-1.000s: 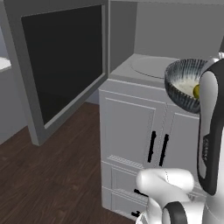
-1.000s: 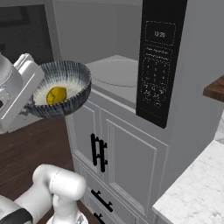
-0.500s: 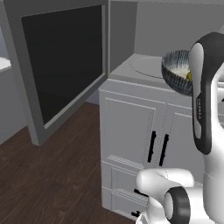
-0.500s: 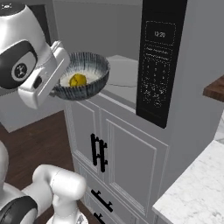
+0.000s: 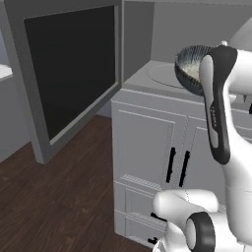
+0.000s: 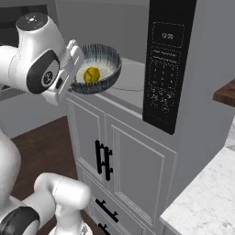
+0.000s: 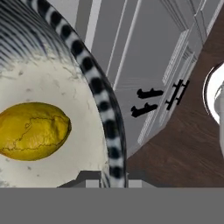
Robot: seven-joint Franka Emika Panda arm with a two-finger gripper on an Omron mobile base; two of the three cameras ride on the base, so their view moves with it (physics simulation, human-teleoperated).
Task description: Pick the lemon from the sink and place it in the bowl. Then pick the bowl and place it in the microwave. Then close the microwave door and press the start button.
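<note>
Grey boxy microwave [image 6: 193, 87] cavity mouth open ahead; black-glass grey-framed door [image 5: 69, 74] swung wide left, flanking approach path.

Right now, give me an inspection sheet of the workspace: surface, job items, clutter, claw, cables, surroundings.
Surface: microwave cavity floor with its round turntable plate bare.
Job's things: lemon lies inside the bowl; the bowl is held up in the air at the front of the open cavity, tilted, not yet set down. Microwave door swung wide open to the left.
Clutter: nothing seen.
Claw: claw shut on the bowl's rim, arm raised beside the cavity.
Cables: nothing seen.
Surroundings: dark control panel right of the cavity; pale cabinet doors with black handles below; wood floor; marble counter at lower right.
</note>
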